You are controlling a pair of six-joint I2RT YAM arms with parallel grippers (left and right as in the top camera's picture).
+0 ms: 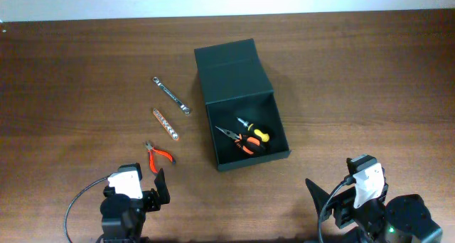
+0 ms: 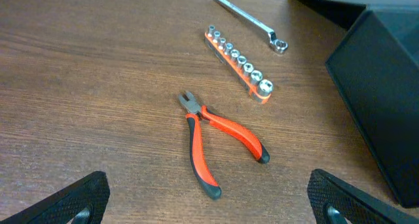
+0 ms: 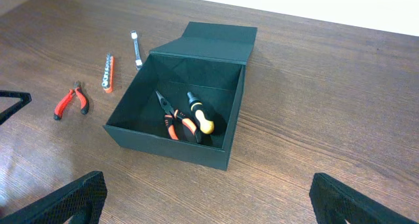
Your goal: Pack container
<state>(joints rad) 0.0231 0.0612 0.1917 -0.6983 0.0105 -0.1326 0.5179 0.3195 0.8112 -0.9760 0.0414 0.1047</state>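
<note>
The dark green-black container [image 1: 277, 152] stands open at the table's middle, its flap lid [image 1: 231, 69] folded back; it also shows in the right wrist view [image 3: 163, 145]. Inside lie orange-handled long-nose pliers [image 1: 240, 141] and a yellow-and-black screwdriver [image 1: 254, 129]. Left of it on the table lie red-handled pliers [image 2: 219, 140], an orange socket rail [image 2: 238, 63] and a silver wrench [image 2: 249, 19]. My left gripper [image 2: 209, 204] is open and empty just in front of the red pliers. My right gripper [image 3: 209, 201] is open and empty, in front of the container's near right corner.
The wooden table [image 1: 355, 72] runs to a pale wall at the back edge. The container's side [image 2: 386, 99] fills the right of the left wrist view. A black cable [image 1: 75, 204] loops at the left arm's base.
</note>
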